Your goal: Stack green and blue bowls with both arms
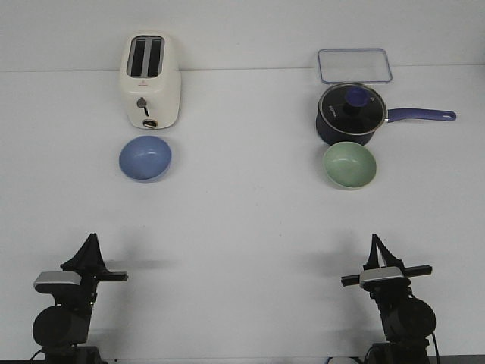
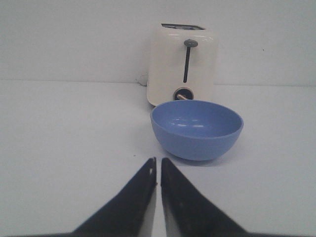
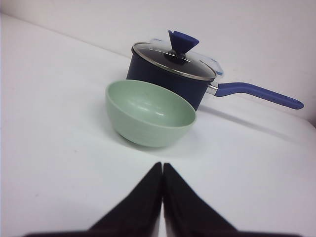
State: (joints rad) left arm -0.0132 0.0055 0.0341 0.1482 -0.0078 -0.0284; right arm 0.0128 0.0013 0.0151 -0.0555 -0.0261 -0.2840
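Sitting low at the near edge, the left gripper and right gripper have fingers pressed together, holding nothing. Farther out, the blue bowl sits at 11 o'clock and the green bowl at 1 o'clock — well apart. Both look light, hard and smooth — maybe slippery. Pinching a thin rim looks best.

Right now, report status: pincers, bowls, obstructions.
Left pincer and right pincer shut, empty, parked near. Blue bowl by toaster, green bowl by saucepan, unstacked. Path between bowls open.
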